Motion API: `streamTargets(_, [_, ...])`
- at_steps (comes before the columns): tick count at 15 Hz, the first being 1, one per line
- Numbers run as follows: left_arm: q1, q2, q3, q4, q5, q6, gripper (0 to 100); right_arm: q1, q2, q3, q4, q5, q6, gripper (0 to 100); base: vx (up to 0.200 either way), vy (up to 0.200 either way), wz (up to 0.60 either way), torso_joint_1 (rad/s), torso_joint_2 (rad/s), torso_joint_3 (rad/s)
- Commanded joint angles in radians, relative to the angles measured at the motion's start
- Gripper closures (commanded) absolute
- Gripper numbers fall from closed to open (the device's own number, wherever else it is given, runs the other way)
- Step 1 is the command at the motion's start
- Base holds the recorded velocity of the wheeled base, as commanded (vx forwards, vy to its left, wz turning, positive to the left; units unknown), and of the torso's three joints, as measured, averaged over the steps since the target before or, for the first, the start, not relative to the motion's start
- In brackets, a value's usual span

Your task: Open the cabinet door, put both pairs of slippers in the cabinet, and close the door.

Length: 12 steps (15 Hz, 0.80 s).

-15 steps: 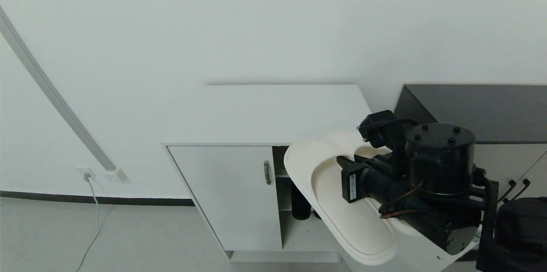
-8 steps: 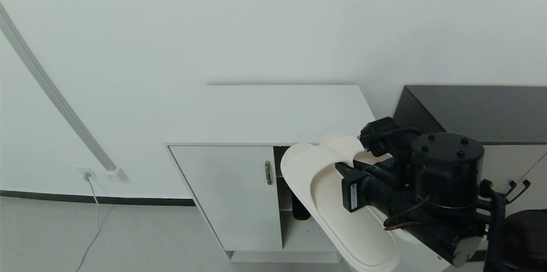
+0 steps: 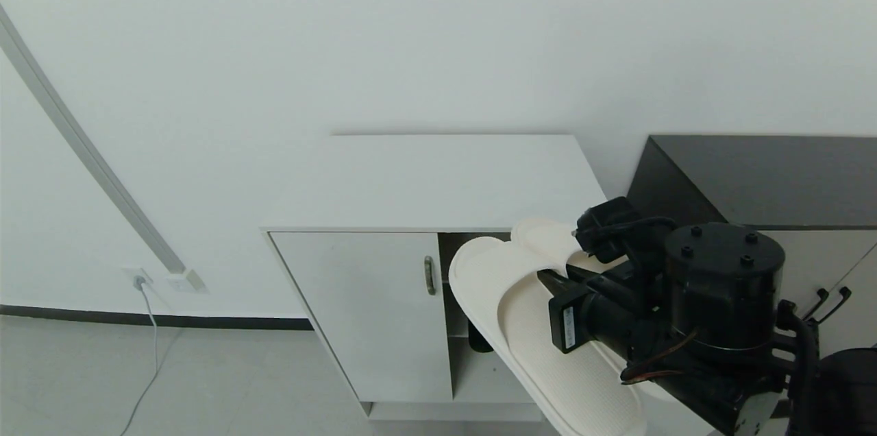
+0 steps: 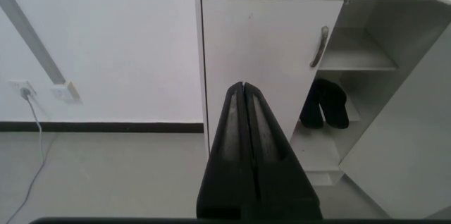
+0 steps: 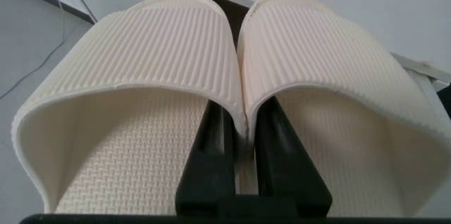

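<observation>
My right gripper (image 3: 550, 280) is shut on a pair of cream slippers (image 3: 503, 299), one finger inside each, pinching their adjoining walls (image 5: 242, 90). The slippers hang toe-first in front of the open right half of the white cabinet (image 3: 438, 175). Its left door (image 3: 356, 312), with a metal handle (image 3: 429, 275), is closed; the right door (image 4: 402, 153) stands swung out. A black pair of slippers (image 4: 324, 104) leans upright on the lower shelf inside, and shows in the head view as the black pair (image 3: 479, 341). My left gripper (image 4: 244, 89) is shut and empty, low, facing the closed left door.
A dark-topped cabinet (image 3: 754, 175) adjoins on the right. A wall socket with a cable (image 3: 140, 280) and a slanted duct (image 3: 82, 148) lie to the left. Bare floor (image 3: 171, 381) stretches left of the white cabinet. An upper shelf (image 4: 356, 58) sits inside the open half.
My right arm has sunk a little, carrying the cream slippers lower and slightly left across the cabinet opening. The doors and the black pair stayed put.
</observation>
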State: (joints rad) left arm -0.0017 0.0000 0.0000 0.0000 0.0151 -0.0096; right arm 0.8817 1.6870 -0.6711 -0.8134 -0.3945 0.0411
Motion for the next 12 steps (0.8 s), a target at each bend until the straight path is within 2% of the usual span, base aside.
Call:
streamTargets(1, [0.000,0.000,0.000,0.000,0.000,0.000,100,0.011,-0.015,0.007,0.002,-0.001,0.000,100,0.000,0.000,0.00,-0.149,0.33,0.183])
streamTargets(5, [0.000,0.000,0.000,0.000,0.000,-0.001,100,0.029,-0.043,0.034,0.000,-0.001,0.000,100,0.000,0.000,0.00,-0.179,0.41,0.227])
streamTargets(12, [0.000,0.000,0.000,0.002,0.000,0.000,100,0.037,-0.043,0.042,0.002,-0.001,0.000,100,0.000,0.000,0.00,-0.226,0.54,0.316])
